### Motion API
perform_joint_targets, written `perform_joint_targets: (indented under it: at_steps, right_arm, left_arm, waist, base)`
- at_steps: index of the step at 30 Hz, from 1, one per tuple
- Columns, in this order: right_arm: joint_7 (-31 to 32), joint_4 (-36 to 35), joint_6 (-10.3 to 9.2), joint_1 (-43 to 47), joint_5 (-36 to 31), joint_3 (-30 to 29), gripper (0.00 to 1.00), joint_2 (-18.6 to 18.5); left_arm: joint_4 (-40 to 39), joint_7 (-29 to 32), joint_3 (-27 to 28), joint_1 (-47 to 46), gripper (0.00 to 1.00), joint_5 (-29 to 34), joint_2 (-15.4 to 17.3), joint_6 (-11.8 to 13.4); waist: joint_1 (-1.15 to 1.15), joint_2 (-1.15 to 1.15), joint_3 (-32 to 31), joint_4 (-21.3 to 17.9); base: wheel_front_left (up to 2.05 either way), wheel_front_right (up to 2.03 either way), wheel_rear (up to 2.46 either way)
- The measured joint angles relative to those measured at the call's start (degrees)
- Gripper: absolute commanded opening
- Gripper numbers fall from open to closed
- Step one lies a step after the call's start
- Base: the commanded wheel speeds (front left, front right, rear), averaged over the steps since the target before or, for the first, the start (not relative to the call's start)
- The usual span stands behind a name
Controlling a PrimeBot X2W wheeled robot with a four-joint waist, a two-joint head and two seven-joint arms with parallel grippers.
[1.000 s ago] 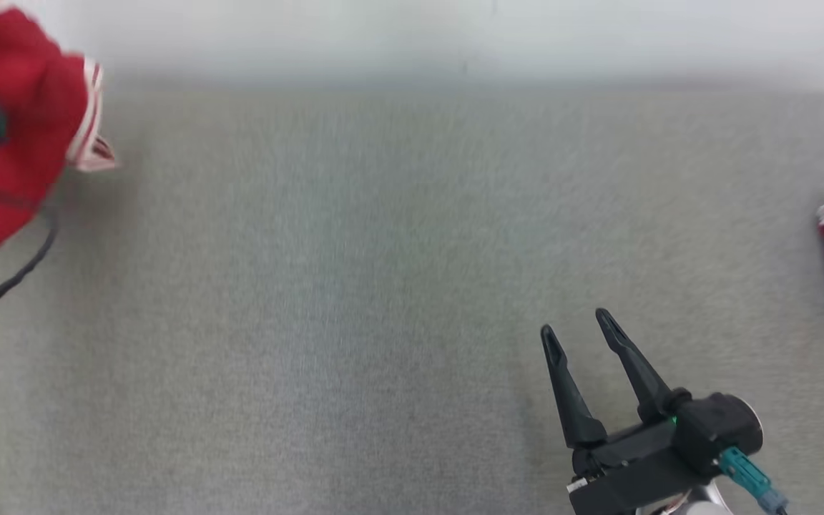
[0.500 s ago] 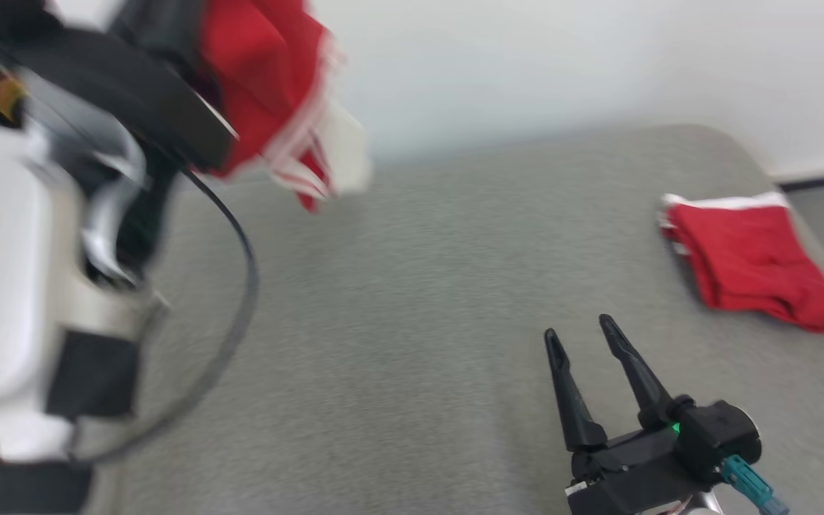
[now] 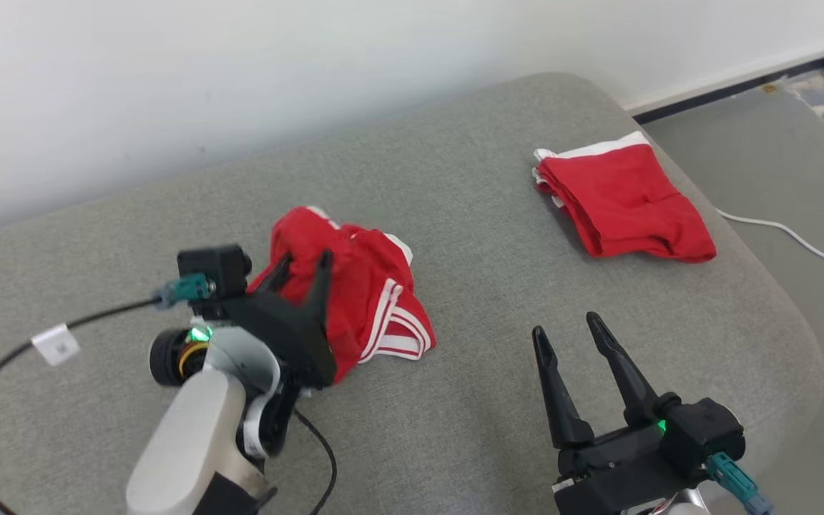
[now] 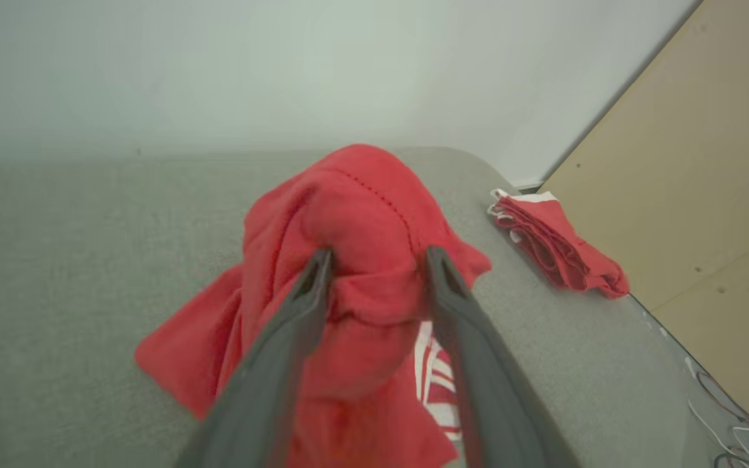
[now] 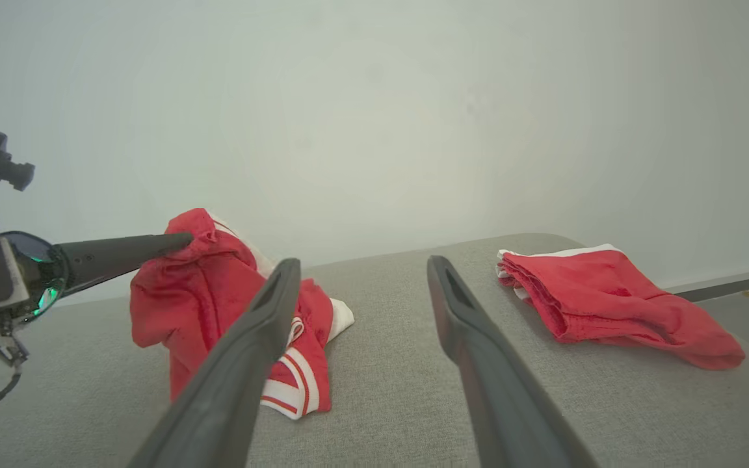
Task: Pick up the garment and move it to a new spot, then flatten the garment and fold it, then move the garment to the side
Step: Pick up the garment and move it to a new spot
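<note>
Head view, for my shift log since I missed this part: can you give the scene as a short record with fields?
surface: grey upholstered surface, rounded far corner
crumpled red garment: heaped left of centre, white-striped trim showing
left gripper: fingers parted around the heap's raised peak, cloth bunched between the tips; grip or release unclear
right gripper: open, empty, above bare surface at lower right
folded red garment: flat near the far right corner, apart from the heap
task stage: heap not yet flattened
</note>
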Motion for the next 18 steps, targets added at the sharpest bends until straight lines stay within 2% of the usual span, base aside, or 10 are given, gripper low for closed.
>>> perform_joint_targets:
  at_steps: [2, 4, 8, 10, 14, 18]
  right_arm:
    - [-0.15, 0.4, 0.0, -0.09, 0.0, -0.26, 1.0, 0.04]
    - [-0.14, 0.58, 0.0, 0.26, -0.09, -1.15, 1.0, 0.07]
    - [0.21, 0.73, 0.0, 1.66, -0.26, -2.58, 1.0, -0.15]
    - [0.37, 0.76, 0.0, 2.36, -0.29, -3.43, 1.0, -0.41]
    - [0.63, 0.87, 0.0, 3.79, -0.66, -4.91, 1.0, -0.55]
    - [0.3, 1.71, 0.0, 5.27, -0.79, -6.75, 1.0, -0.55]
  left_arm:
    - [2.16, -2.02, -0.53, 0.92, 1.0, 0.42, -0.19, 0.08]
    - [2.37, -7.67, -0.33, 2.27, 1.0, 0.75, -0.41, 0.35]
    - [-1.02, -15.75, -0.47, 6.35, 1.0, 2.59, 0.08, -0.37]
    - [-3.43, -19.69, -0.03, 9.22, 1.0, 3.5, 0.65, 0.25]
    - [-9.26, -23.16, 2.13, 16.59, 1.0, 5.72, 2.33, 2.6]
    - [-16.94, -23.81, 5.65, 24.59, 1.0, 8.82, 2.72, 3.64]
  waist:
    - [0.0, 0.0, 0.52, -0.46]
    - [0.0, 0.0, 0.72, 0.06]
    - [0.0, 0.0, 0.57, 1.83]
    - [0.0, 0.0, 0.31, 3.14]
    - [0.0, 0.0, -0.74, 6.43]
    - [0.0, 0.0, -2.16, 10.22]
  base:
    - [0.0, 0.0, 0.0]
    - [0.0, 0.0, 0.0]
    - [0.0, 0.0, 0.0]
    - [0.0, 0.0, 0.0]
    - [0.0, 0.0, 0.0]
    - [0.0, 0.0, 0.0]
